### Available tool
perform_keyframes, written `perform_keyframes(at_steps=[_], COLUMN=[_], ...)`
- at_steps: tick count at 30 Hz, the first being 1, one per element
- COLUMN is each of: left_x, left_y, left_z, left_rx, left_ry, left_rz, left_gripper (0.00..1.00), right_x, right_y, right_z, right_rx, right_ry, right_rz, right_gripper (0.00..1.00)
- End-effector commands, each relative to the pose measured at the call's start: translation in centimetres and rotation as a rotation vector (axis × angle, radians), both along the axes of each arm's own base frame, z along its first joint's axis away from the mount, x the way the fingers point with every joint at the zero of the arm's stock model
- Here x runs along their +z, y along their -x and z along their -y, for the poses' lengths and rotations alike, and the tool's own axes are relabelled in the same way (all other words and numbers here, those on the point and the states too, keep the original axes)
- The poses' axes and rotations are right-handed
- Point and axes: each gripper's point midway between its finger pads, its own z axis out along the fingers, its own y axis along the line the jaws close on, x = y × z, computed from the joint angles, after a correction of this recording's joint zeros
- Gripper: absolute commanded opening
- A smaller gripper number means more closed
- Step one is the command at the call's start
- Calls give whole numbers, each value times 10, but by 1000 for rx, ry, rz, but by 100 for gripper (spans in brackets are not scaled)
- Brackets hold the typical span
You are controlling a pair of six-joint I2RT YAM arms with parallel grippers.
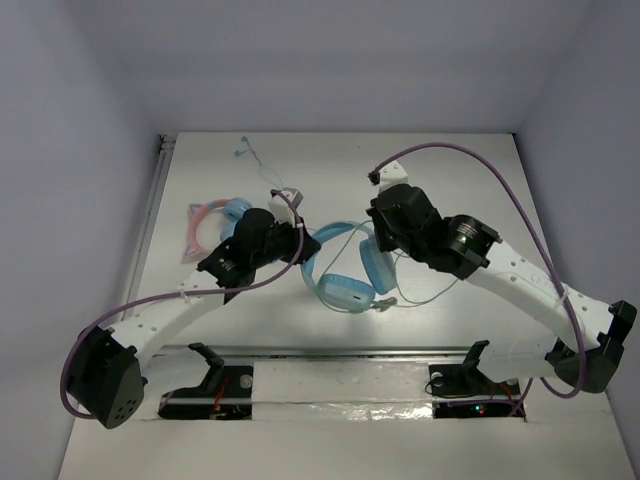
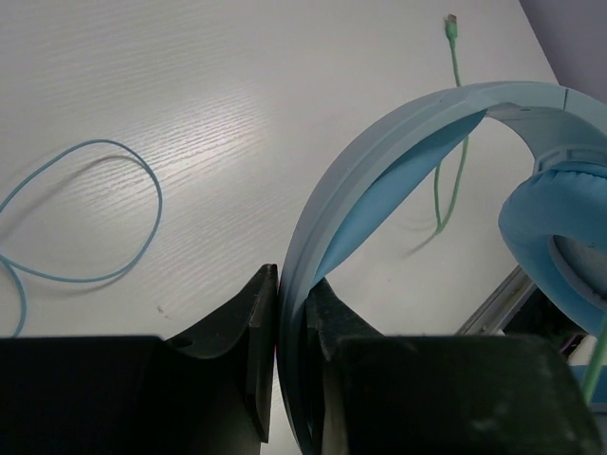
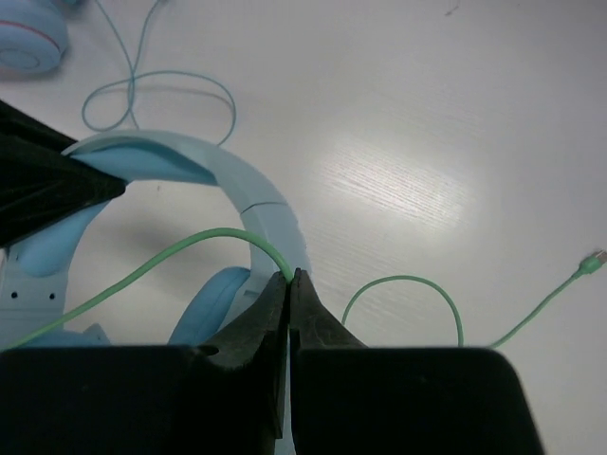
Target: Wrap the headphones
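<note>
The light-blue headphones (image 1: 350,272) are held up above mid-table, earcups toward the near edge. My left gripper (image 2: 294,308) is shut on their wide headband (image 2: 379,152), which arcs up and right to a padded earcup (image 2: 560,242). My right gripper (image 3: 290,278) is shut on the thin green cable (image 3: 171,254), pinched at the fingertips just above the headband (image 3: 256,199). From the jaws the cable loops over the table (image 3: 408,282) and ends in a plug (image 3: 594,258). In the top view the left gripper (image 1: 300,240) and right gripper (image 1: 385,240) flank the headband.
Smaller pink-banded headphones (image 1: 205,228) lie at the left behind my left arm, their thin blue cable (image 2: 85,209) looping across the table toward the back (image 1: 250,152). A metal rail (image 1: 340,352) runs along the near edge.
</note>
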Motion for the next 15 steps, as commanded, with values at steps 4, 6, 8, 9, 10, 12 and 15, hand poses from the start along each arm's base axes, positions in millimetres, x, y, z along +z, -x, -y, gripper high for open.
perform_keyframes(at_steps=[4, 6, 8, 9, 10, 12, 15], left_x=[56, 63, 72, 79, 86, 101, 115], left_y=[10, 7, 7, 6, 8, 7, 1], left_z=[18, 17, 16, 16, 16, 16, 10], left_rx=[-83, -64, -47, -45, -47, -37, 21], left_ry=[172, 179, 204, 219, 236, 265, 294], left_rz=[90, 101, 107, 115, 125, 140, 161], left_gripper=[0, 0, 0, 0, 0, 0, 0], right_x=[34, 24, 25, 12, 19, 9, 18], right_y=[-29, -31, -34, -34, -32, -27, -21], right_z=[28, 32, 32, 33, 26, 18, 4], right_rx=[-169, -194, -198, -203, -194, -169, -98], right_ry=[-154, -181, -250, -255, -344, -407, -519], right_rz=[156, 147, 154, 135, 135, 112, 130], right_gripper=[10, 12, 12, 12, 12, 12, 13])
